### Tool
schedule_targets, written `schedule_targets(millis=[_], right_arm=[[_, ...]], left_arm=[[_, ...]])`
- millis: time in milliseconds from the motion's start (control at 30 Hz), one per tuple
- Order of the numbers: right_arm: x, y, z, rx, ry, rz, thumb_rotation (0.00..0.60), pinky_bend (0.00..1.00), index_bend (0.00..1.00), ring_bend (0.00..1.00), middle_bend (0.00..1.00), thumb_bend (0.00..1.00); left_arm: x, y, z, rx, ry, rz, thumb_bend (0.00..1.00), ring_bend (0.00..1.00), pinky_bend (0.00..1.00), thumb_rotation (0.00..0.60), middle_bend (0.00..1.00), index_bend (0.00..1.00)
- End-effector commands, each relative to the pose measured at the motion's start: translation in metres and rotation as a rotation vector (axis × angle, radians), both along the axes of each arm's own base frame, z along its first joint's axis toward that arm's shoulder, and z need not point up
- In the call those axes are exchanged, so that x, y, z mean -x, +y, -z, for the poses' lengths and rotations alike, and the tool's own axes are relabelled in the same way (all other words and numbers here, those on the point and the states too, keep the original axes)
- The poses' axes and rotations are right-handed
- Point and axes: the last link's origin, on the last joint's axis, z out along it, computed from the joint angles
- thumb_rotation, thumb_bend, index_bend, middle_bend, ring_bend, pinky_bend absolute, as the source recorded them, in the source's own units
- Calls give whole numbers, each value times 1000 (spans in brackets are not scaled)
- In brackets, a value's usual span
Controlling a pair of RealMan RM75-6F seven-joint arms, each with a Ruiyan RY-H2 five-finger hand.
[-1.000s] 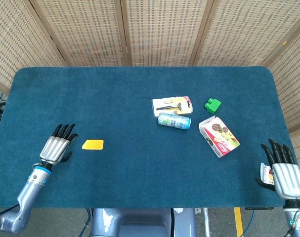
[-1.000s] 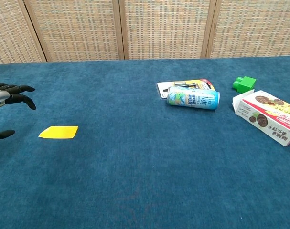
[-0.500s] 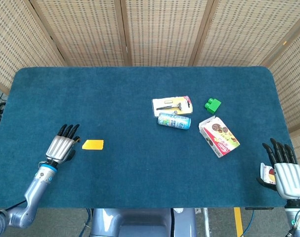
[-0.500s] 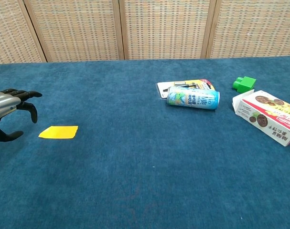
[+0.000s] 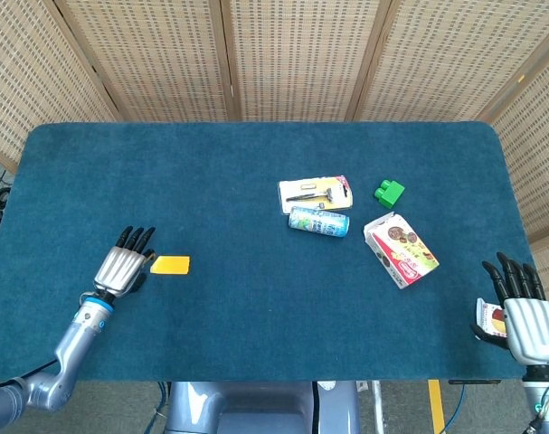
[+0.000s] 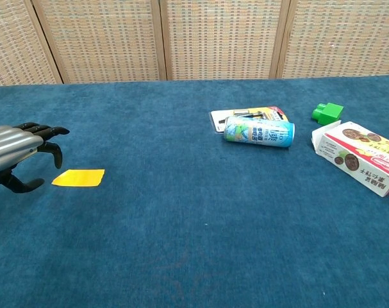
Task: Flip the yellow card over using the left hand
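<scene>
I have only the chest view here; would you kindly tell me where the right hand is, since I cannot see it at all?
Observer: In the head view, the right hand sits off the near right corner of the blue felt table, with its fingers spread.
Operator: Thank you. How close is the left hand to the flat yellow card?
Observer: From above, the left hand has its fingertips right at the left edge of the yellow card. I cannot tell whether they touch.
Operator: And what lies behind the drink can?
Observer: A razor in a flat blister pack, just beyond the light blue drink can.
</scene>
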Motion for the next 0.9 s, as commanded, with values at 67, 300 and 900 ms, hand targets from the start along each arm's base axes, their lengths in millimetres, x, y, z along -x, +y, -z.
schedule_targets(millis=[67, 300, 900], right_arm=[[0, 0, -1, 2, -1, 0, 600, 0, 83, 0, 0, 53], [1, 0, -1, 6, -5, -3, 600, 0, 83, 0, 0, 53], [1, 0, -2, 21, -20, -15, 600, 0, 84, 0, 0, 53]], left_arm=[[-1, 1, 4, 3, 5, 8, 380, 0, 0, 600, 0, 371], [0, 2, 4, -9, 18, 23, 350, 0, 0, 600, 0, 371], [-1, 4, 8, -64, 2, 41, 210, 0, 0, 600, 0, 55]])
